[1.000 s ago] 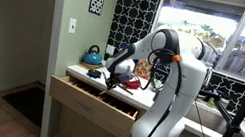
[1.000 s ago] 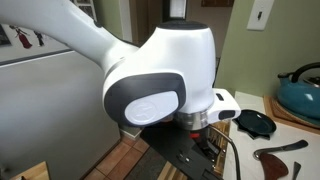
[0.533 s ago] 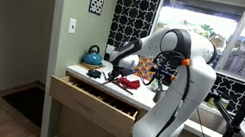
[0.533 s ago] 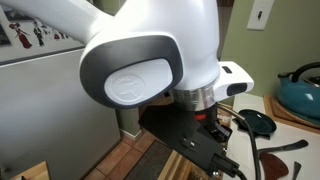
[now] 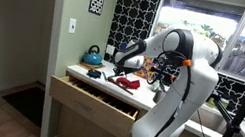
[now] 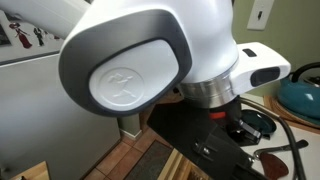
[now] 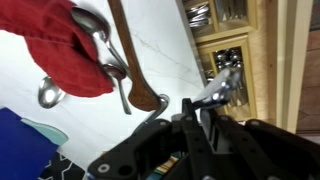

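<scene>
gripper (image 5: pixel 118 68) hangs above white counter (image 5: pixel 79 71), middle of frame; nearly closed, most likely holding something | wooden spoon (image 7: pixel 132 62), metal spoons (image 7: pixel 100 45) and red cloth (image 7: pixel 55 50) lie just beside, upper left in wrist view | open drawer (image 5: pixel 97 98) sticks out past counter edge, below

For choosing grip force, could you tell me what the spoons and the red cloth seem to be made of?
Metal spoons: likely polished steel, given the bright mirror-like glints.
Long brown spoon: probably wood, with a matte, even brown surface.
Red cloth: soft woven fabric, judging by its folds.
</scene>
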Action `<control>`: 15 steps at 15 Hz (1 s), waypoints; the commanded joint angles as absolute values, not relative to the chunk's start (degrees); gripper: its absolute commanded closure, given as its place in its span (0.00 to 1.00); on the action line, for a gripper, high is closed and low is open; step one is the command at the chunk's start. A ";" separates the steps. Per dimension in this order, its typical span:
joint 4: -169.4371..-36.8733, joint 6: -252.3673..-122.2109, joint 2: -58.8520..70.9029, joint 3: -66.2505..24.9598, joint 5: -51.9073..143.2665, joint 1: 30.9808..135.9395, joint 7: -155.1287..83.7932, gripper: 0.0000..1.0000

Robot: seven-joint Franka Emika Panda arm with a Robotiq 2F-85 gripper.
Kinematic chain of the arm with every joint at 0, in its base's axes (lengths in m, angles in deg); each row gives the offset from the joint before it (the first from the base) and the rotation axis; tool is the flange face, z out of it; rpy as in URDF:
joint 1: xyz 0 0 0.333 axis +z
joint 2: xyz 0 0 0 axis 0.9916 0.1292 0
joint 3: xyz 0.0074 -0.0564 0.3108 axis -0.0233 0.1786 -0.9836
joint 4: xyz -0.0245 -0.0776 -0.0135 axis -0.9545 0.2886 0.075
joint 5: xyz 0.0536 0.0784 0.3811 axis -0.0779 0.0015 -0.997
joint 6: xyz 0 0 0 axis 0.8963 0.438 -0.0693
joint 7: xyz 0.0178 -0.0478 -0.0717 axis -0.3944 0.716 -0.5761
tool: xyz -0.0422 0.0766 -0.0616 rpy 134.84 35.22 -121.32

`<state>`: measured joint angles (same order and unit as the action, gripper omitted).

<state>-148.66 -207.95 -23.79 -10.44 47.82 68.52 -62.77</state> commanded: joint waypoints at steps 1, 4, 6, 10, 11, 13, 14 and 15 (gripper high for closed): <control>-148.24 -211.86 -20.09 -11.09 57.15 64.21 -53.53 0.97; -147.41 -213.73 -16.28 -10.43 61.52 62.65 -49.05 0.97; -147.12 -215.97 -14.26 -10.18 63.79 62.26 -47.34 0.97; -146.13 -220.10 -10.22 -9.13 64.48 62.75 -47.09 0.97; -145.88 -220.85 -9.22 -8.89 64.14 62.92 -47.43 0.97; -145.47 -222.18 -7.45 -8.59 63.11 63.33 -47.99 0.97; -145.37 -223.00 -6.59 -8.49 62.67 63.51 -48.25 0.97; -145.25 -223.90 -5.65 -8.51 62.02 63.71 -48.60 0.97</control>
